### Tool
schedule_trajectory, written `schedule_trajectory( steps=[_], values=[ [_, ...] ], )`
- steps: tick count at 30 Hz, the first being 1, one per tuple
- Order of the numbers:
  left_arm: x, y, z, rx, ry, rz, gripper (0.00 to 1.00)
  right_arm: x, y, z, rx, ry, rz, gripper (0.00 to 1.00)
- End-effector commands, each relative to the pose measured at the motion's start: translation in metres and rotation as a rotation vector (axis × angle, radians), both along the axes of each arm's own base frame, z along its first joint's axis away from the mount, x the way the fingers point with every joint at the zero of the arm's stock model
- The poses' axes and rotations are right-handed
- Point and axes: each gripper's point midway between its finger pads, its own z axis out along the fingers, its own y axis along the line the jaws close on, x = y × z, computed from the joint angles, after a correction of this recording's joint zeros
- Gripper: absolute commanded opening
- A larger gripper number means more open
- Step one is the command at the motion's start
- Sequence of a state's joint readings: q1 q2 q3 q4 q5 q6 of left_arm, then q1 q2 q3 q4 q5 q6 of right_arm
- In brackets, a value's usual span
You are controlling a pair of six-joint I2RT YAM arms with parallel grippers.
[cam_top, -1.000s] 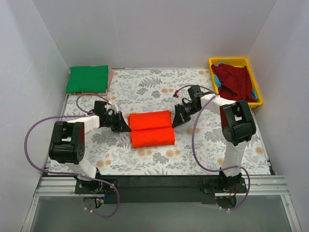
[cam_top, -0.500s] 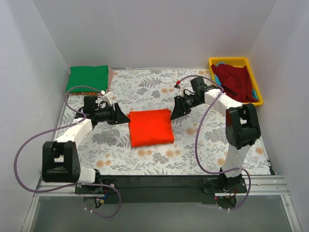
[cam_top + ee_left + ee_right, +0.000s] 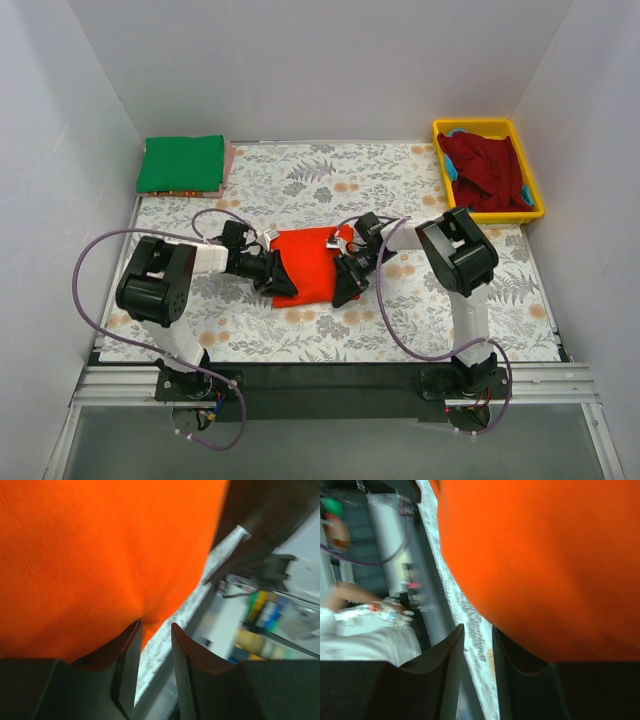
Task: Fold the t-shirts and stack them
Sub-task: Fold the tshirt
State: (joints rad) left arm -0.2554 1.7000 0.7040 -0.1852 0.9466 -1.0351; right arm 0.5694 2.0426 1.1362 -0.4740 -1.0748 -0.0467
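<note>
The folded orange-red t-shirt (image 3: 312, 260) lies mid-table. My left gripper (image 3: 277, 279) is against its near left edge and my right gripper (image 3: 345, 287) against its near right edge. In the left wrist view the cloth (image 3: 100, 555) fills the upper left of the frame and drapes over the outer side of one finger; the left gripper (image 3: 155, 626) stands narrowly open with only table showing in the gap. In the right wrist view the cloth (image 3: 545, 555) bulges over one finger; the right gripper (image 3: 477, 628) is narrowly open too. A folded green t-shirt (image 3: 182, 163) lies far left. A dark red t-shirt (image 3: 485, 170) is crumpled in the tray.
The yellow tray (image 3: 487, 125) stands at the far right corner. The floral tablecloth (image 3: 300, 180) covers the table, and white walls close in three sides. Purple cables loop beside both arms.
Both grippers have moved from the shirt's far corners down to its near corners and closer together. The orange-red shirt still looks about as wide, partly covered by them.
</note>
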Motion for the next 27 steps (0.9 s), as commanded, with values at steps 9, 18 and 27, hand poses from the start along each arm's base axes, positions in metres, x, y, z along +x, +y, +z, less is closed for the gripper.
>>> schedule_trajectory(
  steps=[9,18,27],
  values=[
    [0.006,0.009,0.058,-0.168,-0.225,-0.152,0.36,0.024,-0.01,0.06,0.16,-0.067,-0.052,0.36],
    [0.097,0.005,0.087,-0.142,-0.425,0.03,0.36,0.147,0.022,0.092,0.181,-0.322,-0.188,0.44],
    [0.179,0.038,0.021,-0.074,-0.303,0.253,0.36,0.21,0.021,0.0,0.065,-0.265,-0.353,0.43]
  ],
)
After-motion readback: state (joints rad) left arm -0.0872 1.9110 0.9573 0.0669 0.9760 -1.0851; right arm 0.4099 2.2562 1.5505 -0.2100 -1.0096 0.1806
